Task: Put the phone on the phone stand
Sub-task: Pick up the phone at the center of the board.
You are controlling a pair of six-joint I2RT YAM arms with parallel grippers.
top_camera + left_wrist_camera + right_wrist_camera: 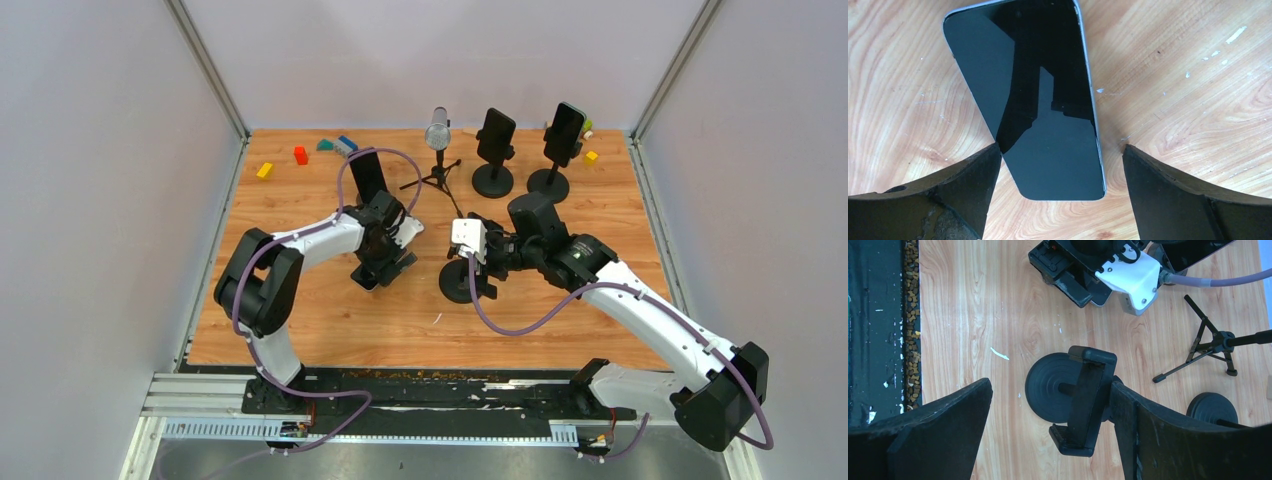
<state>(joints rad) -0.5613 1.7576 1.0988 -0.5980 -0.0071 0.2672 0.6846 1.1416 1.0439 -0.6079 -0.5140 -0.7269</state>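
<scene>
Closest thing in the overhead shot is the black rail (400,395) along the near edge, where both arms are bolted. The left gripper (380,260) hangs over the wood a bit left of the middle. The phone (367,177) pokes out from under it toward the near edge, lying flat with its glossy dark face up. The right gripper (480,268) sits over the empty stand (457,283) pretty much mid-worktop, so phone and stand are near each other but apart. Along the far edge there's a mic on a tripod (438,132), a loaded stand (495,140) and a second loaded stand (564,133), each carrying a phone. There are also coloured blocks (300,155) toward the far-left corner. On the left wrist cam, the left fingers (968,175) are spread wide either side of the phone's near end. One tip is just beside its long edge, the other is clearly off it, and nothing's gripped. The glass just reflects the gripper. On the right wrist cam the right fingers (938,430) are spread apart too. The stand's cradle (1088,400) stands over its round base (1045,385) between them, right up against one finger. I can't tell if it's actually touching. The other finger is well clear.
</scene>
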